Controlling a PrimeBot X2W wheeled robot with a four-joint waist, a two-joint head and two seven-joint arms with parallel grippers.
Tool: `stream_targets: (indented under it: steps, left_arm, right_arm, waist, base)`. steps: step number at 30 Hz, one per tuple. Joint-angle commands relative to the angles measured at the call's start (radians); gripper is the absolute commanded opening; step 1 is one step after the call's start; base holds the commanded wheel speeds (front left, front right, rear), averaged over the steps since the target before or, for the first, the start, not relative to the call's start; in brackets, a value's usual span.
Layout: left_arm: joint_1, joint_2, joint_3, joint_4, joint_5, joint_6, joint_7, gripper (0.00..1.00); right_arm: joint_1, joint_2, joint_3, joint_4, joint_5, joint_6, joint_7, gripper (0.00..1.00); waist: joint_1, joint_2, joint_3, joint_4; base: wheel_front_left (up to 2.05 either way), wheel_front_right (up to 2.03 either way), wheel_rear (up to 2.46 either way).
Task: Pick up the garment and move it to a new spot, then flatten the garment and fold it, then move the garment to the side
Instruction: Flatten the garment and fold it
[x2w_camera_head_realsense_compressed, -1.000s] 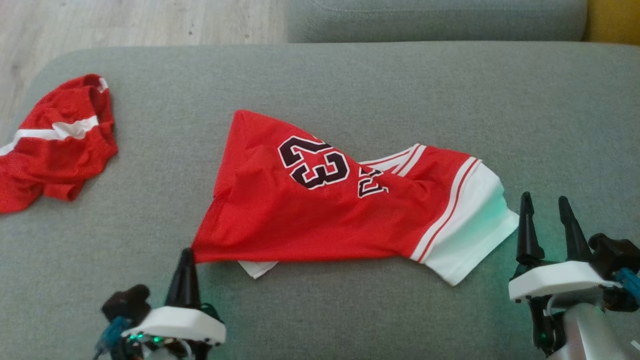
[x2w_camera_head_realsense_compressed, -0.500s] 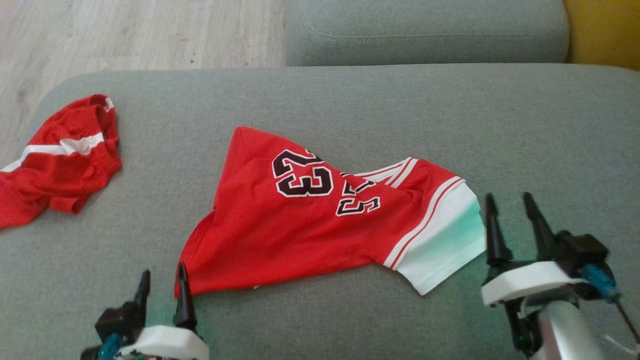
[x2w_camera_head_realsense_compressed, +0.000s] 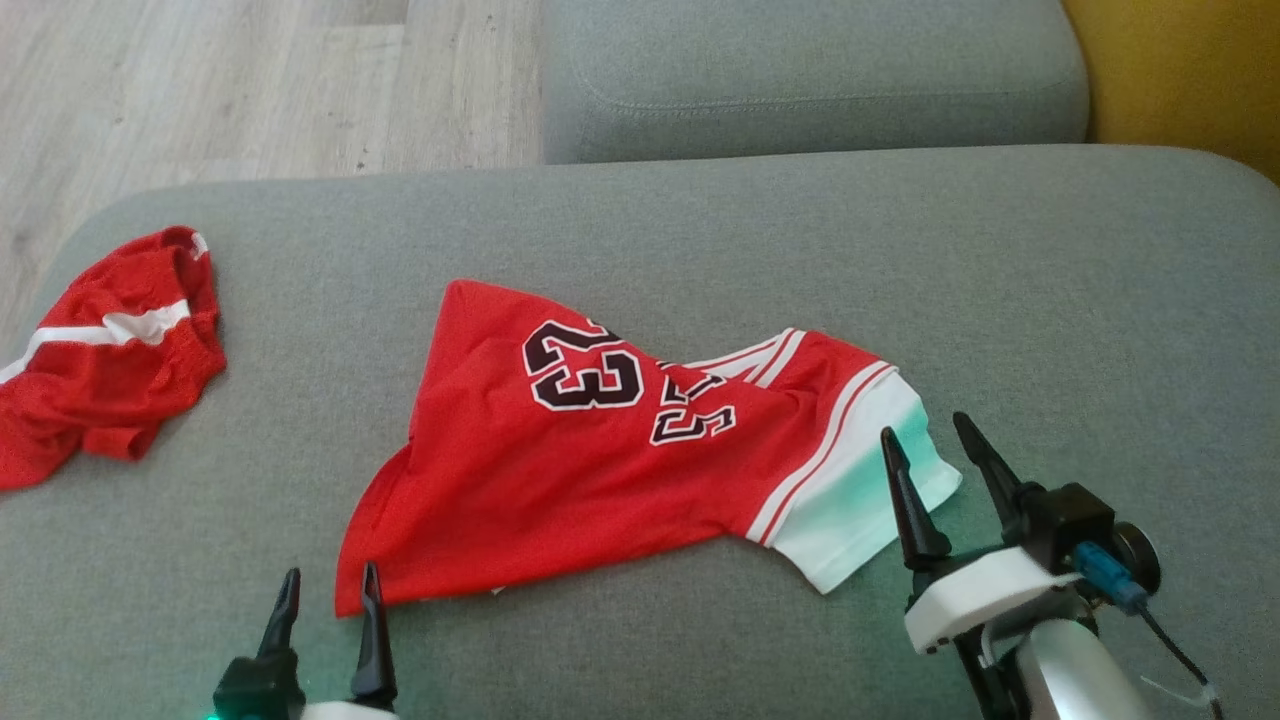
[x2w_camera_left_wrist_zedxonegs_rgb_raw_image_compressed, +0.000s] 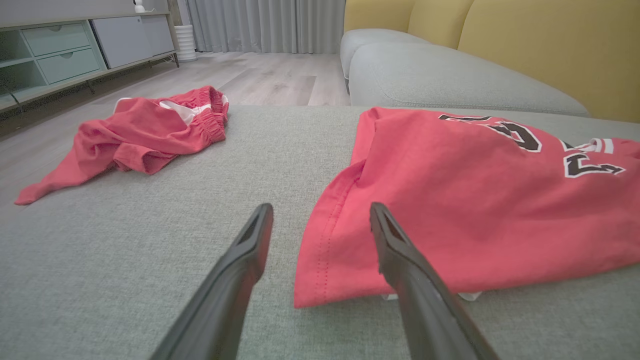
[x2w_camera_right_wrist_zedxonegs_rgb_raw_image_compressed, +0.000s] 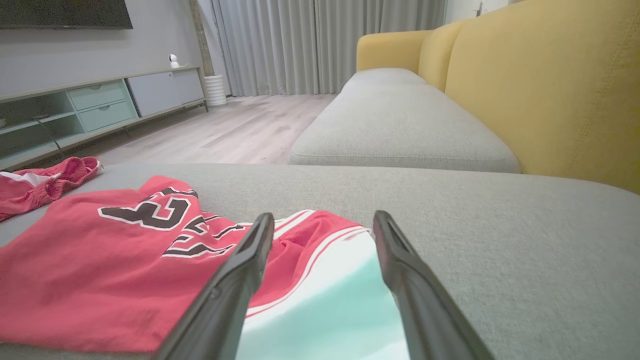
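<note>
**Change since the earlier frames:** the left gripper (x2w_camera_head_realsense_compressed: 330, 572), at lower left of the head view, was pinched shut on the near corner of the jersey. Its jaws now stand apart and that corner lies free on the cushion. The whole head view has also slid down, which is camera movement, not movement of the things.

**Present state:** the red number 23 basketball jersey (x2w_camera_head_realsense_compressed: 600, 470) lies at centre frame on the grey sofa seat cushion (x2w_camera_head_realsense_compressed: 900, 260). It is rumpled, with a ridge running through its lettering. In the left wrist view the released corner sits between the left gripper's fingers, nearer the left-hand one. The right gripper (x2w_camera_head_realsense_compressed: 925, 428), at lower right, is also spread and holds nothing. Its fingers overlap the jersey's white band (x2w_camera_head_realsense_compressed: 860, 490) in the head view, but contact cannot be confirmed. Red shorts (x2w_camera_head_realsense_compressed: 110, 380) lie well apart at the left edge.

**Risks, as judged:**
- Folding now would trap the ridge, so flattening appears not yet done.
- White fabric shows under the near hem, so a pinch may take only one layer.
- Low fingertips may snag the cushion weave or drag the cloth.
- A sideways placement to frame left could land on the shorts.
</note>
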Motion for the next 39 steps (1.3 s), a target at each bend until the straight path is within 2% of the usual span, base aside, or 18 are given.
stream_targets:
  steps: [1,7,14,24,30,33,39]
  left_arm:
    - [-0.026,0.007,0.033,-0.029,-0.002,0.005,-0.005,1.00]
    - [-0.013,0.005,0.040,-0.023,-0.015,0.003,-0.005,1.00]
    - [-0.019,0.005,0.040,-0.017,-0.044,-0.004,-0.005,1.00]
    - [-0.049,0.005,-0.014,0.101,-0.172,-0.043,-0.005,1.00]
    - [-0.077,0.005,-0.047,0.204,-0.338,-0.061,-0.005,1.00]
    - [-0.085,0.005,-0.064,0.217,-0.374,-0.074,-0.005,1.00]
    - [-0.097,0.005,-0.088,0.222,-0.529,-0.109,-0.005,1.00]
  right_arm:
    - [-0.009,-0.005,0.022,-0.016,0.001,0.003,-0.007,1.00]
    - [-0.001,-0.005,-0.023,0.014,0.008,0.003,-0.007,1.00]
    - [0.001,-0.005,-0.027,0.027,0.023,0.003,-0.007,1.00]
    - [0.003,-0.005,-0.019,0.045,0.020,0.003,-0.007,1.00]
    - [-0.003,-0.005,-0.011,0.055,0.037,0.003,-0.007,1.00]
    - [-0.007,-0.005,-0.010,0.055,0.038,0.003,-0.007,1.00]
    - [-0.006,-0.005,-0.016,0.051,0.042,0.003,-0.007,1.00]
  waist:
    - [0.0001,-0.0001,-0.006,-0.002]
    - [0.0001,-0.0001,-0.018,-0.005]
    - [0.0001,-0.0001,-0.022,-0.010]
    - [0.0001,-0.0001,0.009,-0.016]
    - [0.0001,-0.0001,0.021,-0.032]
    - [0.0001,-0.0001,0.025,-0.038]
    - [0.0001,-0.0001,0.037,-0.042]
  base:
    - [0.00,0.00,0.00]
    - [0.00,0.00,0.00]
    - [0.00,0.00,0.00]
    - [0.00,0.00,0.00]
    - [0.00,0.00,0.00]
    - [0.00,0.00,0.00]
    - [0.00,0.00,0.00]
